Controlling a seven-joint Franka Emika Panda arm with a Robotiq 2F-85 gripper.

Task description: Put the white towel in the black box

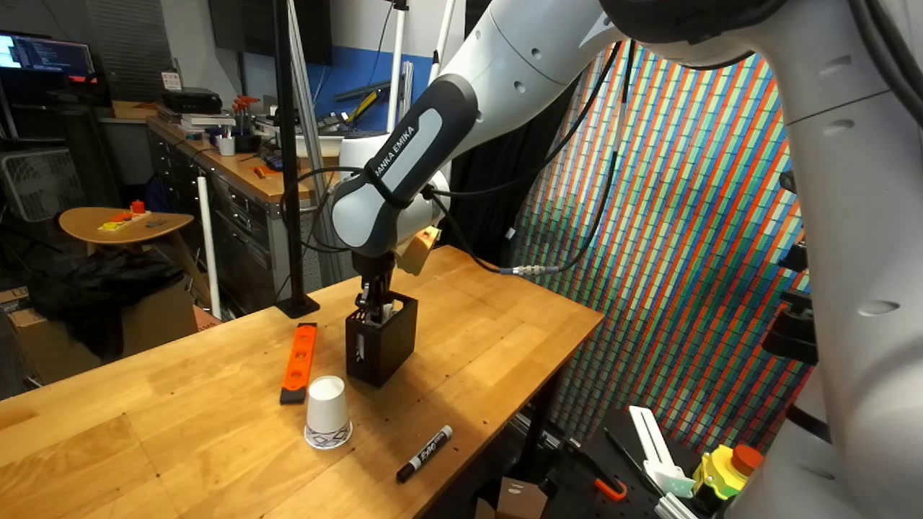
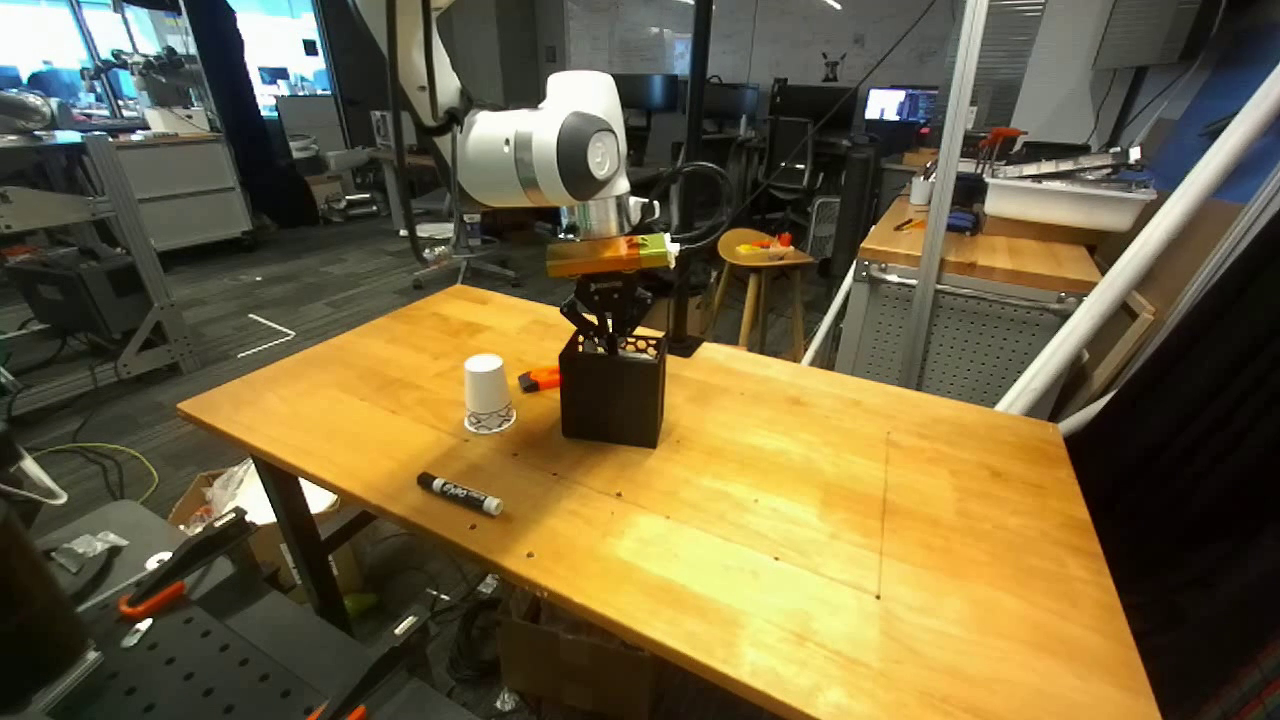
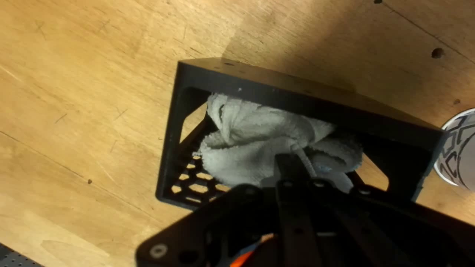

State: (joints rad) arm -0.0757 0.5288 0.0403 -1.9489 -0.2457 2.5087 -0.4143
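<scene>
The black box point(image 1: 395, 347) stands upright on the wooden table, and it also shows in an exterior view point(image 2: 612, 402). In the wrist view its open top point(image 3: 315, 99) faces me. The white towel point(image 3: 248, 159) lies bunched inside the box. My gripper point(image 3: 297, 167) points down into the box, its fingertips at the towel. The fingers are close together, with a thin fold of towel between them. The gripper shows inside the box opening in both exterior views point(image 1: 375, 306) point(image 2: 612, 335). The box walls hide most of the towel there, and the lower fingertips are hidden.
An upside-down paper cup point(image 1: 327, 412) stands near the box, seen in the wrist view too point(image 3: 465, 148). An orange level point(image 1: 299, 360) lies beside the box. A black marker point(image 1: 424, 454) lies near the table edge. A black post point(image 1: 292, 216) rises at the table's far edge.
</scene>
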